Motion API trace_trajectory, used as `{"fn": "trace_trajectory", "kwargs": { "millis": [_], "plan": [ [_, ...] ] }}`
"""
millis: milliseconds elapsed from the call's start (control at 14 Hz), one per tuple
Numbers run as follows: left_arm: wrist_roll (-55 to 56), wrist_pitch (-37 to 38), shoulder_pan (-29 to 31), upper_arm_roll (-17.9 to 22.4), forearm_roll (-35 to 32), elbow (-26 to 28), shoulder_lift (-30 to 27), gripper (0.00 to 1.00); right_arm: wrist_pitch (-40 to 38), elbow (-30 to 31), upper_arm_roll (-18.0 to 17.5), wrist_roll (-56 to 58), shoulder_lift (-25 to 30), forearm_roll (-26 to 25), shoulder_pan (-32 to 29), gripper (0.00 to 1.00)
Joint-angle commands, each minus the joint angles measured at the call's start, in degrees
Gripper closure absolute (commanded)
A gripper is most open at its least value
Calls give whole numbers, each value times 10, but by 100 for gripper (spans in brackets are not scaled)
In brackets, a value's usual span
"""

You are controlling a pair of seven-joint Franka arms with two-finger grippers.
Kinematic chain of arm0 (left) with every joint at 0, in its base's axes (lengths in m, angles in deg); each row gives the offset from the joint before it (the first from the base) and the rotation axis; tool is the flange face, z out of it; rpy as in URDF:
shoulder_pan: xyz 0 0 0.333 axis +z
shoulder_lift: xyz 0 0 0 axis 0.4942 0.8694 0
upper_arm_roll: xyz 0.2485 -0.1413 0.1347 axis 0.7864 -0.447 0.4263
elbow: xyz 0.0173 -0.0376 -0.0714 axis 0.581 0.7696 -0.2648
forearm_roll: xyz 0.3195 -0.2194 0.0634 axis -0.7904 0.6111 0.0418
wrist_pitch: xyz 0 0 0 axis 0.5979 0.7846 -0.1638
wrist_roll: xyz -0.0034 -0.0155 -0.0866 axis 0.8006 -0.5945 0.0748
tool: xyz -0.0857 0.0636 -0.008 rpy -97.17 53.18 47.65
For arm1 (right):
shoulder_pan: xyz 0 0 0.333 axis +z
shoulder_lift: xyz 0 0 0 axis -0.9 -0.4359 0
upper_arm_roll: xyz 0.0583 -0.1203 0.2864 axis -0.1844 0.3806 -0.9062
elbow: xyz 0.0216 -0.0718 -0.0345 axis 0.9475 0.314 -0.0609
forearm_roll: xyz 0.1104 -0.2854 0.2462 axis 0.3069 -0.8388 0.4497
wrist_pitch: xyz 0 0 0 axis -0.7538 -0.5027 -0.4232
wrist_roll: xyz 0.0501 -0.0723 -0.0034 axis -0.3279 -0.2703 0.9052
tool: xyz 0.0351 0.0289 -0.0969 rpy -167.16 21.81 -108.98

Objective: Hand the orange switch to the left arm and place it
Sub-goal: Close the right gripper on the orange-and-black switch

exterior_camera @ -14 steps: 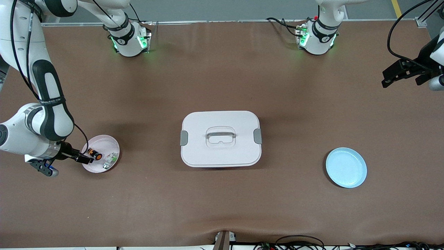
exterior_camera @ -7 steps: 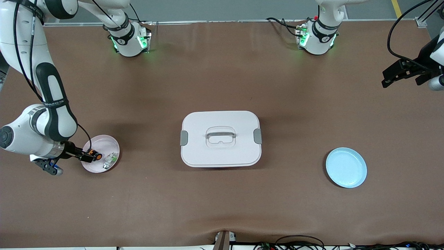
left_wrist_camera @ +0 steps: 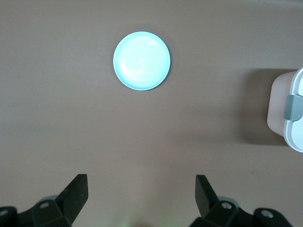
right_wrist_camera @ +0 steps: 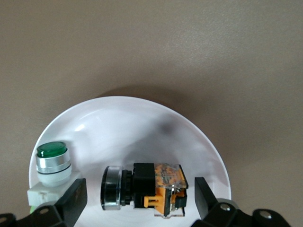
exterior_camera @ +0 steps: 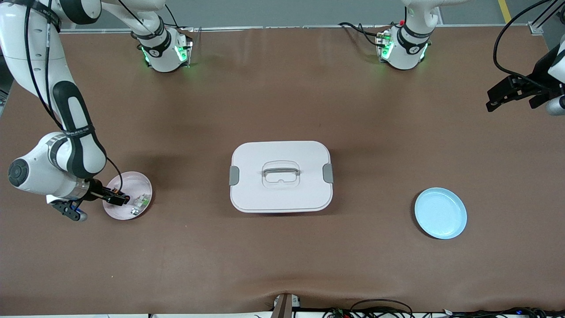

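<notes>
The switch [right_wrist_camera: 144, 189] lies on its side in the pink plate [exterior_camera: 137, 182] at the right arm's end of the table, with a green-capped component [right_wrist_camera: 52, 163] beside it in the same plate. The right gripper [exterior_camera: 118, 198] hangs low over the plate with its jaws wide, one finger on each flank of the switch and neither touching it yet. The switch looks small, light and rigid: a hard plastic body with a smooth metal collar round the cap. Being round, it could roll or skid on the glossy plate when one finger meets it first. The blocky black and orange rear section offers flatter faces than the collar, so a squeeze across that part would likely hold best, and it leaves the cap end free for the other arm to take at the hand-over. The plate's raised rim sits close to the fingers, and the green component is near enough to be nudged. The left gripper [exterior_camera: 507, 92] waits high at the left arm's end, jaws wide, looking down on the blue plate [exterior_camera: 440, 213]. The box [exterior_camera: 280, 176] stands in the middle of the table between the two plates, so a straight low path is blocked. Bare table lies both nearer to and farther from the front camera than the box, and the room above its lid is also open.
</notes>
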Motion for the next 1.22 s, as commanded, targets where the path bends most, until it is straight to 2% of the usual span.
{"fn": "trace_trajectory", "kwargs": {
  "millis": [0, 1147],
  "plan": [
    [1, 0, 3, -2, 1, 0, 0, 0, 8, 5, 5, -7, 2, 12, 8, 0],
    [-3, 3, 5, 3, 1, 1, -1, 0, 16, 14, 5, -6, -6, 12, 8, 0]
  ]
}}
